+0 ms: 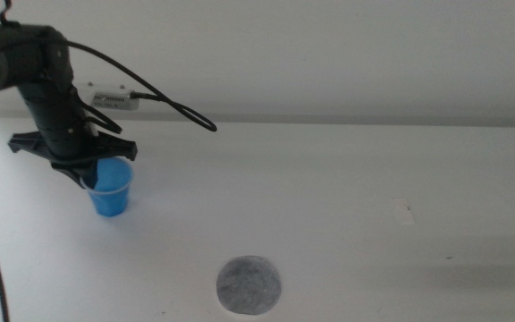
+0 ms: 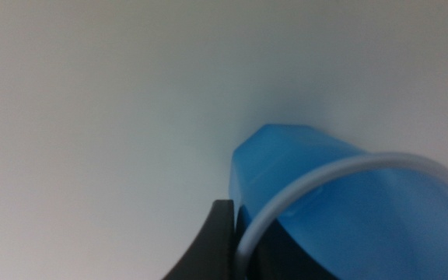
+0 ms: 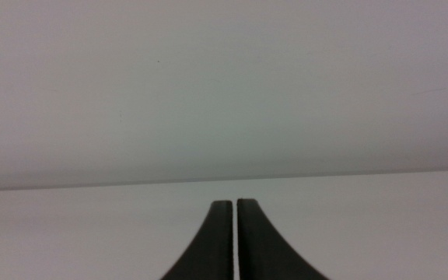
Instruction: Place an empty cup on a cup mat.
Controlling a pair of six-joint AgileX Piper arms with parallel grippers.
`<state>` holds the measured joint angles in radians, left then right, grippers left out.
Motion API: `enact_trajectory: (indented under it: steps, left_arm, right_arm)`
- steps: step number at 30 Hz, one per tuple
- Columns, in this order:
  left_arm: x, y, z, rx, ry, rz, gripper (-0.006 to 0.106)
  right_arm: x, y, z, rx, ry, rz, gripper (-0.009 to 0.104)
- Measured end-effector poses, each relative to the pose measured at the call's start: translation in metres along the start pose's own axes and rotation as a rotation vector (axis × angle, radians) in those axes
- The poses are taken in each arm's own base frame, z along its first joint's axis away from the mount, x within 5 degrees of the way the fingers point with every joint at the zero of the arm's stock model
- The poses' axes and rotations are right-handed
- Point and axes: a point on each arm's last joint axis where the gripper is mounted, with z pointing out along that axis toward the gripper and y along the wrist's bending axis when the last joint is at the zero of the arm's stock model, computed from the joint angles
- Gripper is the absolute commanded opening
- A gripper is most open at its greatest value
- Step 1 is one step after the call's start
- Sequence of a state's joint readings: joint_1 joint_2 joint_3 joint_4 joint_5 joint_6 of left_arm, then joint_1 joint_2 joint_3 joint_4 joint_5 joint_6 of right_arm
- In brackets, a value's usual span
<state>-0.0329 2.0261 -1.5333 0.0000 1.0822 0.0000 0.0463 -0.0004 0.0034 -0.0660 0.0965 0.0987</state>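
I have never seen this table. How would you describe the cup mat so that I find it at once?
Start from the white table. The left pincer is at the blue cup on the left; the cup mat lies apart, near the front edge. It is the only flat, round, speckled grey disc.

Left arm: matte black, bulky rounded housing, with black cables looping off it. Left gripper: dark, flared crossbar. Right gripper: two dark curved jaws, smooth, tapering upward.
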Motion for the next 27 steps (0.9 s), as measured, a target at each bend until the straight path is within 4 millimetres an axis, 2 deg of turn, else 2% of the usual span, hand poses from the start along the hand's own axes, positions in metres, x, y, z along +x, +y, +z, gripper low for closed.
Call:
enact_trajectory:
  steps: [2,4,9,12,15,18,22,27]
  left_arm:
    - [0.006,-0.002,-0.015,-0.008,0.014,-0.007,-0.002]
    - [0.014,-0.016,-0.037,-0.009,0.005,0.001,-0.002]
    - [0.038,-0.075,-0.090,0.035,-0.099,0.044,-0.002]
    - [0.061,-0.110,-0.107,0.062,-0.125,0.083,-0.002]
    - [0.089,-0.141,-0.109,0.076,-0.102,0.120,-0.002]
    - [0.107,-0.157,-0.100,0.071,-0.062,0.140,-0.002]
    - [0.118,-0.173,-0.085,0.085,-0.044,0.156,-0.002]
    - [0.118,-0.188,-0.071,0.120,-0.045,0.166,-0.002]
  right_arm:
    - [0.000,0.000,0.000,0.000,0.000,0.000,-0.002]
    - [0.000,0.000,0.000,0.000,0.000,0.000,-0.002]
    - [0.000,0.000,0.000,0.000,0.000,0.000,-0.002]
    - [0.000,0.000,0.000,0.000,0.000,0.000,-0.002]
    - [0.000,0.000,0.000,0.000,0.000,0.000,-0.002]
    - [0.000,0.000,0.000,0.000,0.000,0.000,-0.002]
    - [0.000,0.000,0.000,0.000,0.000,0.000,-0.002]
    - [0.000,0.000,0.000,0.000,0.000,0.000,-0.002]
